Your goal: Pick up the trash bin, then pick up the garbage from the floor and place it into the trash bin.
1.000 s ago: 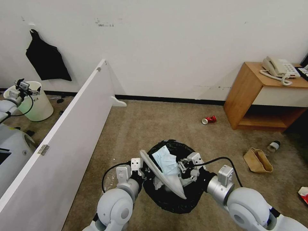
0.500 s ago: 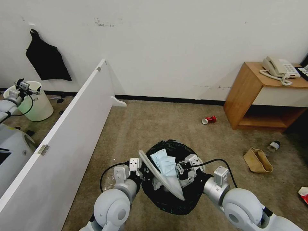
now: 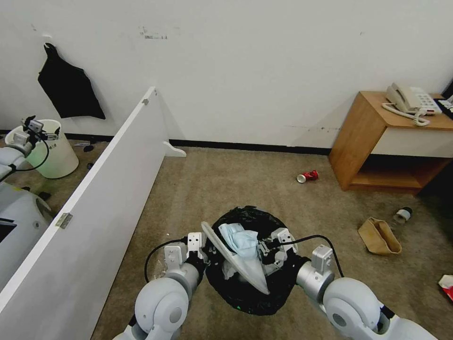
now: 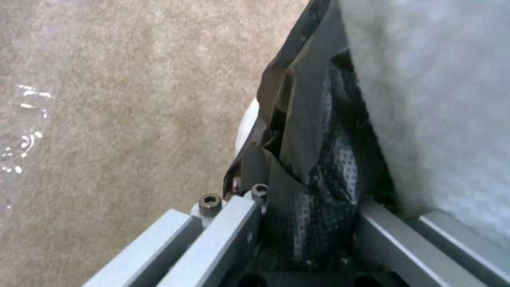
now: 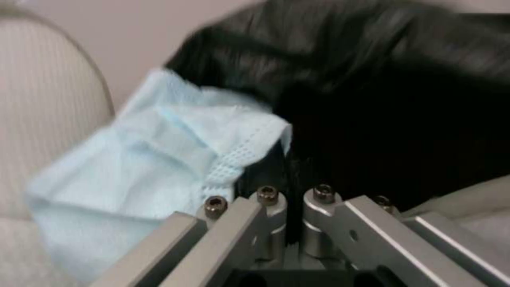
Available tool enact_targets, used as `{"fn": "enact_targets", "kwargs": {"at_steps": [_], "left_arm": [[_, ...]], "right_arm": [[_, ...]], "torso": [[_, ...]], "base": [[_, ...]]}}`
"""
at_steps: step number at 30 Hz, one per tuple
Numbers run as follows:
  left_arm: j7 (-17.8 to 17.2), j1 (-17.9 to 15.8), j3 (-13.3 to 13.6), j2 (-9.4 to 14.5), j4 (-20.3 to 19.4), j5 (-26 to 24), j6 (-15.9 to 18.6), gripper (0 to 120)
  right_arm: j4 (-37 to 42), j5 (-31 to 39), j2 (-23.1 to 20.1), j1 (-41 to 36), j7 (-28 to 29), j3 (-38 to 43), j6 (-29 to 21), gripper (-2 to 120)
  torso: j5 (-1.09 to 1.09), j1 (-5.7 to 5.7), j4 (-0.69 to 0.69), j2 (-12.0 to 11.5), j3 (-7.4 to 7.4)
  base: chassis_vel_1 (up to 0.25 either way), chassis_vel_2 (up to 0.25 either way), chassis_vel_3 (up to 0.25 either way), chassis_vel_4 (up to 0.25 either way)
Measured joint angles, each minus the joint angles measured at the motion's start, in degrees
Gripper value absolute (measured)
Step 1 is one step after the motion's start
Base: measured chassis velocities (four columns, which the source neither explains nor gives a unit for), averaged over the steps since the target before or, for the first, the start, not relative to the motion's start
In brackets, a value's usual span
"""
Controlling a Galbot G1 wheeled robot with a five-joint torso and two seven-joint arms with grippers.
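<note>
A: Head view, where's the trash bin?
B: Bottom centre of frame, black bag over rim, off the carpet btw both arms. White slipper and blue mask stick out the top.
A: Tools?
B: Left tool at bin's left rim, right tool over its opening.
A: Other garbage?
B: Red can mid-right near the wooden table; brown paper bag at right.
A: Left wrist view?
B: Left tool clamped on bin's bagged rim, slipper upper right.
A: Right wrist view?
B: Right tool fingers pinched together over bin's opening; mask at left.
</note>
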Motion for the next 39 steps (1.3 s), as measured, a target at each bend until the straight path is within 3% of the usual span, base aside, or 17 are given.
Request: {"fn": "enact_targets", "kwargs": {"at_steps": [19,39], "left_arm": [[0.49,0.81,-0.44,-0.04,0.72,2.10,0.04,0],[0.85,1.10,-0.24,-1.17,0.80,3.07,0.25,0]], "right_arm": [[1.65,3.46,0.23,0.13,3.34,1.71,0.26,0],[2.87,2.94,-0.46,-0.22,4.03,1.64,-0.57,73]], "torso": [[0.00,0.00,0.00,0.00,0.00],[0.00,0.00,0.00,0.00,0.00]], "base": [[0.000,0.000,0.000,0.000],[0.000,0.000,0.000,0.000]]}}
